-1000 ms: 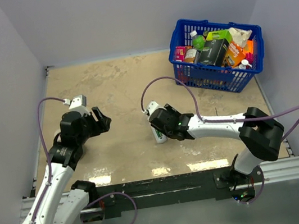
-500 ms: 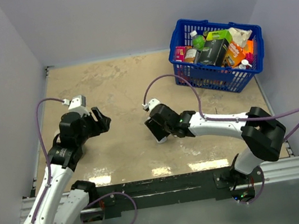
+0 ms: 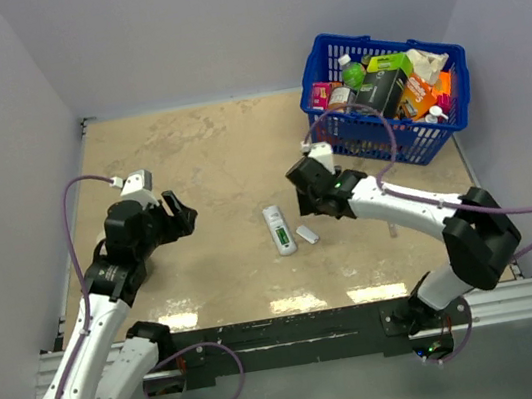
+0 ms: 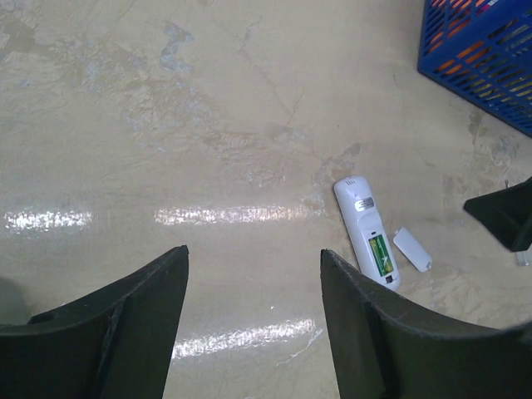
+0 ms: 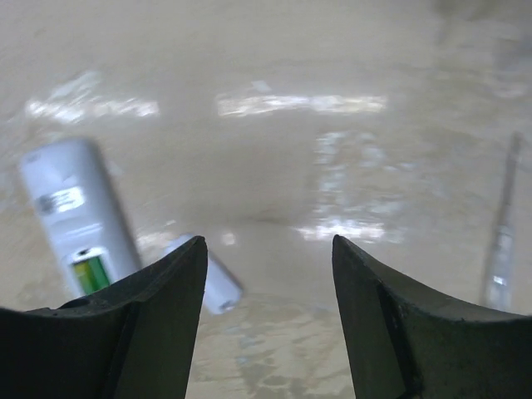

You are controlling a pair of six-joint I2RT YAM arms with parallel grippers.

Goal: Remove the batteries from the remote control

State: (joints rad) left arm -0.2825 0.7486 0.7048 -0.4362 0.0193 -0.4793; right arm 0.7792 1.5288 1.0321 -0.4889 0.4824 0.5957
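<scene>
The white remote control lies face down in the middle of the table, its bay open with the green batteries inside. It also shows in the left wrist view, batteries, and in the right wrist view, batteries. The small white cover piece lies just right of it. My right gripper is open and empty, up and right of the remote. My left gripper is open and empty at the left.
A blue basket full of groceries stands at the back right, close behind my right arm; its corner shows in the left wrist view. Grey walls close in the table on three sides.
My right gripper has lifted off the remote and moved up and right toward the basket, uncovering the remote and the cover piece beside it. The left arm has not moved.
</scene>
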